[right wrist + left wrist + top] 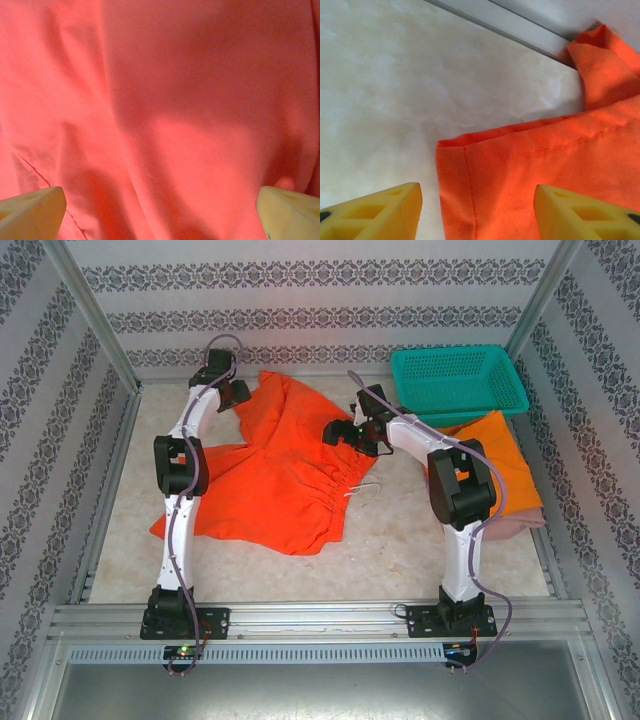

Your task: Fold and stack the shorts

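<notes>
So, the table (400, 560) was seen as a pale, marbled slab with a smooth top. Most of its middle was covered by the red-orange shorts (270, 480). These were spread out loosely, thin soft cloth with a gathered waist and stitched hems.

At the back right a teal basket (455, 405) was parked, rectangular and made of plastic mesh. Just in front of it the orange shorts (505, 455) were laid folded on the pink shorts (522, 521), of which just a dusty edge could be made out. Three shorts were counted, one basket and two grippers.

The left gripper (477, 215) was held over the far left hem corner of the big pair. Its blocky yellow fingers (375, 215) were spread apart with that corner between them, and nothing was pinched. The right gripper (160, 215) was found wide open as well, low over wrinkled red-orange cloth by the waist. A thin white drawstring (362, 487) was spotted at that waistband.
</notes>
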Controlling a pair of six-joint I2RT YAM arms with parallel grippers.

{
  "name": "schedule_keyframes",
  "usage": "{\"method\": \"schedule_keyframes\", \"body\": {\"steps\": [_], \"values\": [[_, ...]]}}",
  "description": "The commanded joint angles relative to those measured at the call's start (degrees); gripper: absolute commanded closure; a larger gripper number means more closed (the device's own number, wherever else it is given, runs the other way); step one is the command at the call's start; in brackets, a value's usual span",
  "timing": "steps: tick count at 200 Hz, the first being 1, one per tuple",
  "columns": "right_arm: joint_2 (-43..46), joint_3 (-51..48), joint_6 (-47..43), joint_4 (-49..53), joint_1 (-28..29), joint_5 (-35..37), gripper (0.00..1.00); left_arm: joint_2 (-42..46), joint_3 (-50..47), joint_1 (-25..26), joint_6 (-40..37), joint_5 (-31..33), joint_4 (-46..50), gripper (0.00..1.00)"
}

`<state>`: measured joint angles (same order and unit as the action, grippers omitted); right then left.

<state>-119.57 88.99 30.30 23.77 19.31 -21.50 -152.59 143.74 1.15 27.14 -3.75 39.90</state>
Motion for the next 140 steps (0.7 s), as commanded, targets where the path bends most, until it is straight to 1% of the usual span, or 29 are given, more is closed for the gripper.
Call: {"method": "schedule_keyframes", "body": {"steps": [1, 36, 44, 63, 81, 99, 112, 125, 140], "values": [[-1.87, 1.35, 1.16, -0.04, -0.39, -0.83, 0.03, -3.11, 3.89, 0.43, -1.32, 2.59, 4.43, 0.45], [-3.25, 2.05, 1.3, 0.25, -0.48, -1.17, 0.03, -4.54, 4.55, 0.43, -0.19, 2.26, 3.36, 0.61], [-3.47, 2.32, 1.42, 0.3, -0.61, -1.27, 0.03, -4.62, 4.53, 0.43, 0.09, 2.34, 3.15, 0.67], [-4.3, 3.0, 2.0, 0.53, -0.8, -1.27, 0.03, -4.3, 4.53, 0.35, 0.37, 2.7, 3.3, 0.86], [-5.45, 4.13, 2.51, 1.63, -1.11, -1.12, 0.03, -3.23, 4.3, 0.09, 0.38, 3.76, 4.31, 1.0], [-6.56, 5.23, 2.95, 3.13, -1.53, -0.42, 0.03, -0.81, 2.59, -0.55, 0.5, 4.61, 5.34, 1.0], [-7.41, 6.22, 3.23, 4.61, -2.02, 0.08, 0.03, 2.3, -1.5, -1.13, 0.98, 4.65, 4.61, 1.0], [-8.02, 7.12, 3.39, 6.07, -2.47, 0.85, 0.03, 6.82, -9.08, -1.83, 1.36, 4.73, 1.5, 1.0], [-8.68, 8.35, 3.14, 7.97, -2.8, 2.01, 0.03, 13.65, -21.02, -2.99, 2.57, 5.2, -5.55, 1.0]]}}
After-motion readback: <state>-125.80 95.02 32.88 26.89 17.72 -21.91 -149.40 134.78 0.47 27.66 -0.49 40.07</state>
